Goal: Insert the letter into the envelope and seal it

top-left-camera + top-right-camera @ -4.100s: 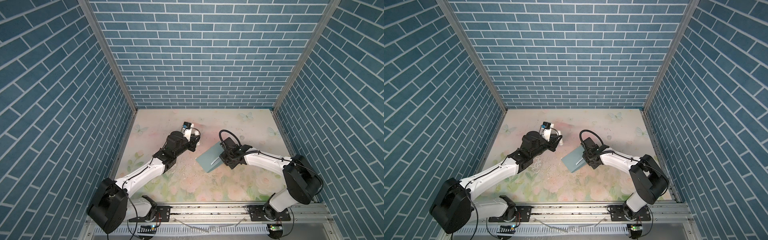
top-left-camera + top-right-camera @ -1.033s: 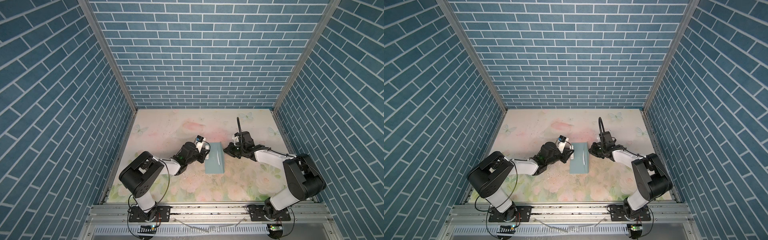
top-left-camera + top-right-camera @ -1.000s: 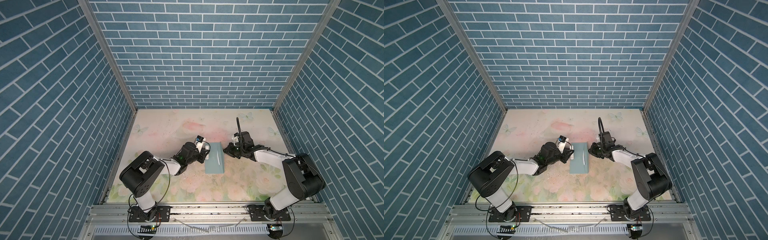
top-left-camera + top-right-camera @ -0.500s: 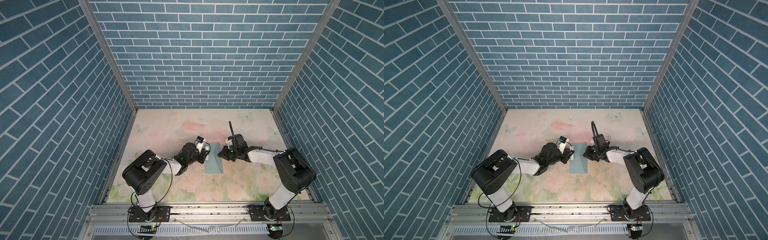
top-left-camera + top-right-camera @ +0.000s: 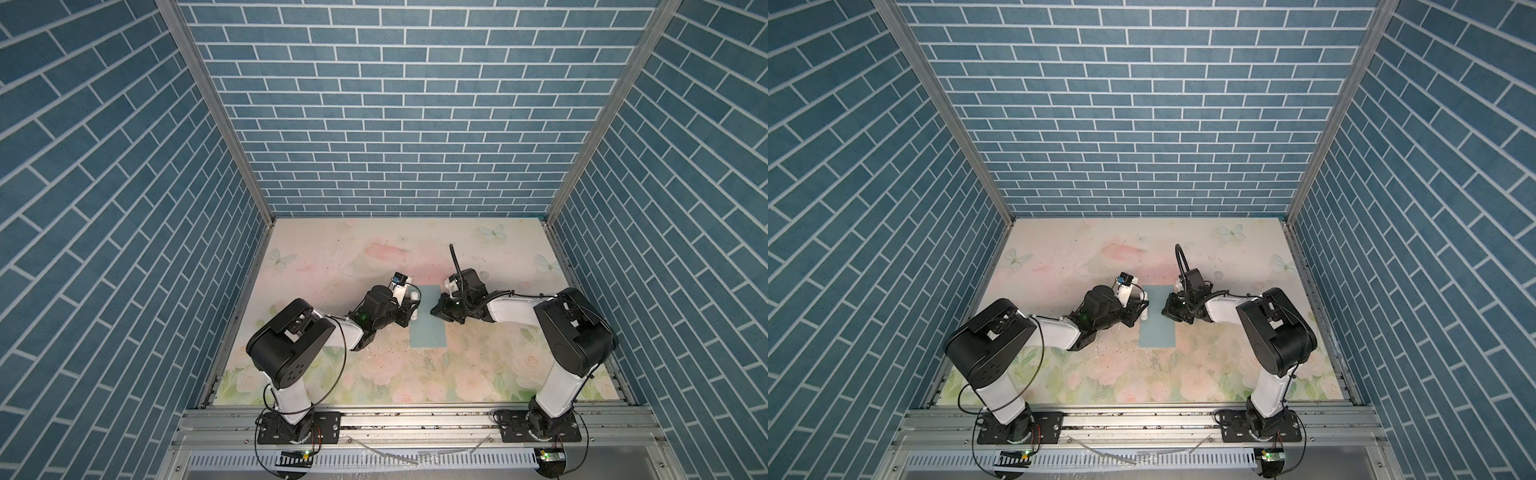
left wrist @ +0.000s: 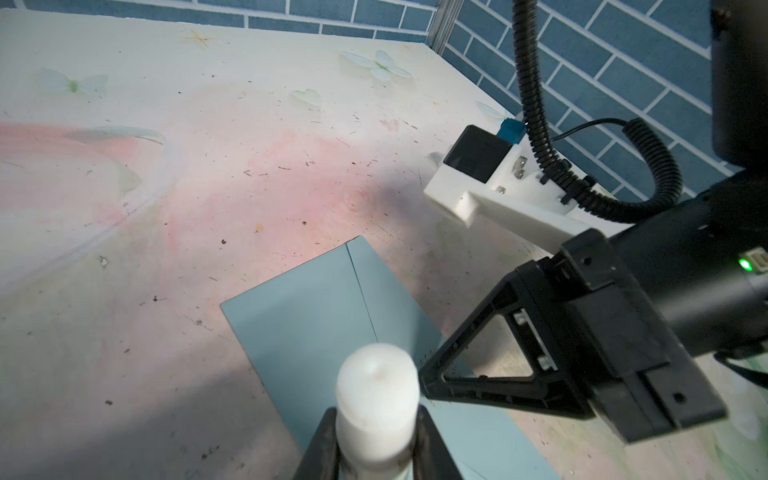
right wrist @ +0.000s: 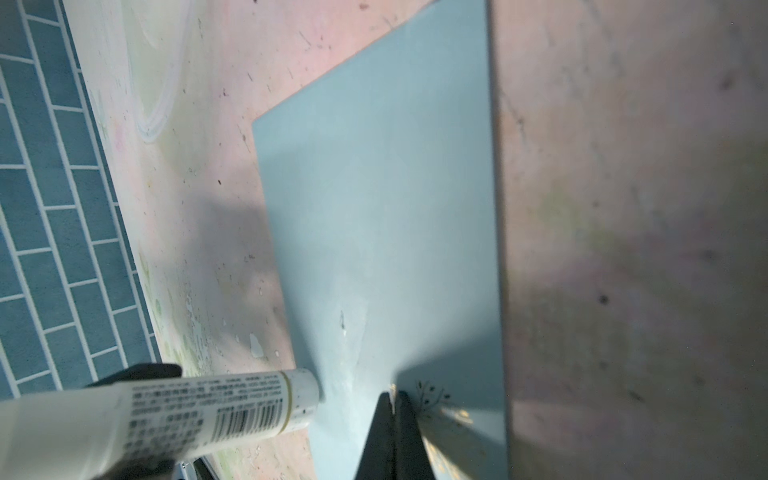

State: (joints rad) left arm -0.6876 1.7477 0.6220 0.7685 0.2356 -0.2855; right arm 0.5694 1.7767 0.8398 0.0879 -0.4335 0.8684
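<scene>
I count one envelope (image 5: pixel 427 328), one glue stick (image 6: pixel 376 395), one letter (image 7: pixel 448 417) with only a corner showing, and my two grippers: left gripper (image 5: pixel 412 311), right gripper (image 7: pixel 392 415).

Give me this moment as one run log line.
left gripper shut on glue stick | stick tip at envelope edge | right gripper shut, tips on envelope | envelope lying flat

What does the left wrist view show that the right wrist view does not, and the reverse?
Only the left wrist view shows the right arm's wrist camera and its ribbed black cable. Only the right wrist view shows the barcode label on the glue stick and, plainly, a floral sprig of the letter beside the shut right fingers. Both show the teal envelope on the floral table, the glue stick and the right fingers.
</scene>
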